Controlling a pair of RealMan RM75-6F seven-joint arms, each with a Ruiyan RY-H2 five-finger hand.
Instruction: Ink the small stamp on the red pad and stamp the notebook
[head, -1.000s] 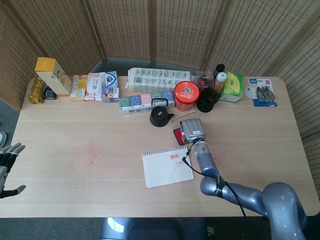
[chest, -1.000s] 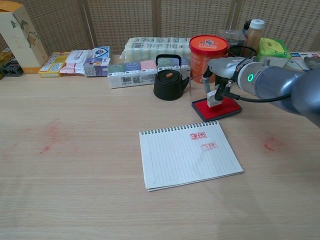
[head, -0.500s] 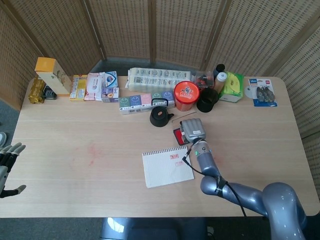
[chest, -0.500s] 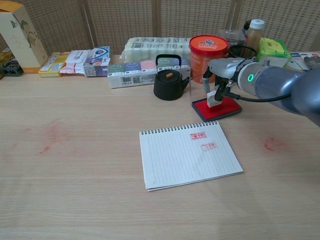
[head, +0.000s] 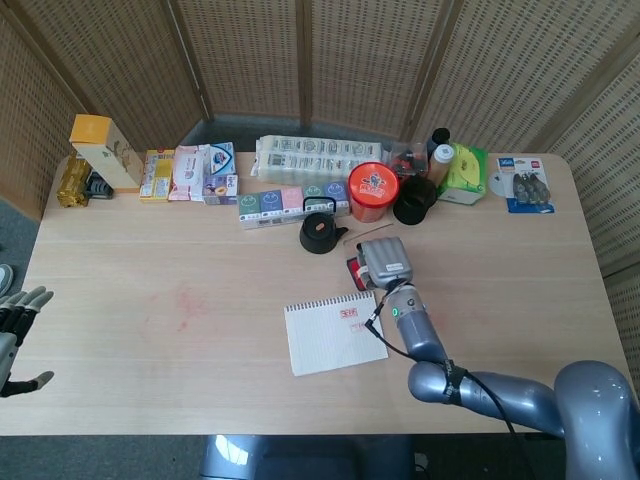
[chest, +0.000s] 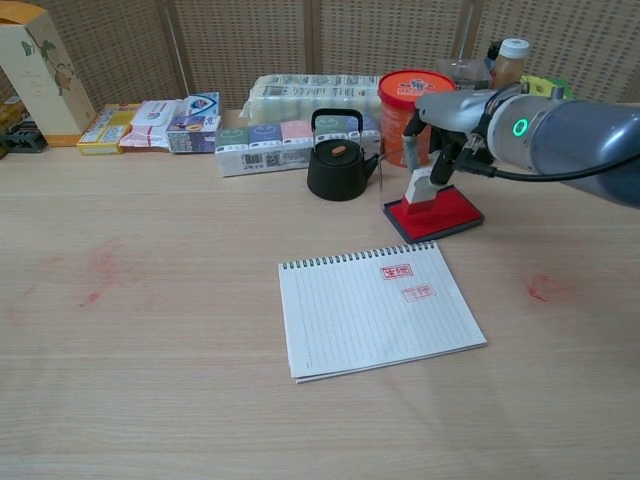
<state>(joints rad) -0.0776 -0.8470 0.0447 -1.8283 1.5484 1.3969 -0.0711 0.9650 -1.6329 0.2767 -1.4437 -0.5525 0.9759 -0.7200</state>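
While a small white block stamp (chest: 419, 186) is pinched between the fingers (chest: 437, 163) of the right hand (chest: 447, 128), it is held just over the near-left part of the red ink pad (chest: 445, 214), tilted slightly; whether its face touches the pad cannot be told from either view. From the head camera the right hand (head: 384, 261) is seen from above, covering most of the pad, of which only a dark red edge (head: 354, 270) is shown. The pad is set on the light wooden table (chest: 150, 330) just behind the open spiral-bound lined notebook (chest: 376, 307), on whose upper right area two red stamp impressions (chest: 397, 271) are printed. A black kettle with an upright handle (chest: 338, 168) is placed left of the pad, and an orange-lidded round canister (chest: 415, 102) is stood behind it. Along the back of the table a row of boxed and wrapped packages (chest: 285, 130) is lined up. The left hand (head: 16, 330) is seen only at the lower left edge of the head view, off the table, with its fingers spread apart and nothing held. Faint red smudges (chest: 101, 268) are marked on the tabletop at the left.
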